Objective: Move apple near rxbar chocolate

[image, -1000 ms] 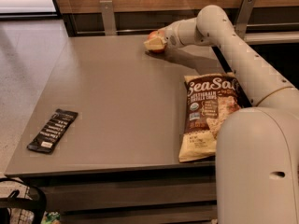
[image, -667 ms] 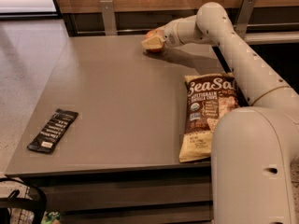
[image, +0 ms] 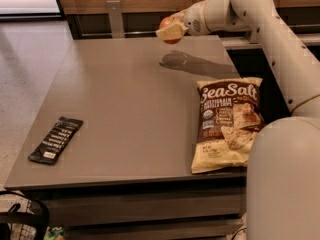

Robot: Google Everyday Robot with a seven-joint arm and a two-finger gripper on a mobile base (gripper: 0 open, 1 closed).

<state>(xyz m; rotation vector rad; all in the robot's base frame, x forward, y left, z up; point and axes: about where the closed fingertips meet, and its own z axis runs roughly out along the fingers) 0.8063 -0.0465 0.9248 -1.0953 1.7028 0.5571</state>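
Observation:
My gripper is in the air above the far middle of the grey table, shut on the apple. The red-orange apple shows between the pale fingers, and their shadow falls on the table below. The rxbar chocolate, a flat black bar with white lettering, lies near the table's front left corner, far from the gripper.
A brown-and-yellow "Sea Salt" chip bag lies at the table's right edge, beside my arm. A wooden wall with a metal bracket runs behind the table. A dark basket sits on the floor at front left.
The gripper has lifted the apple off the far table surface and shifted slightly right. The bar and the chip bag have not moved.

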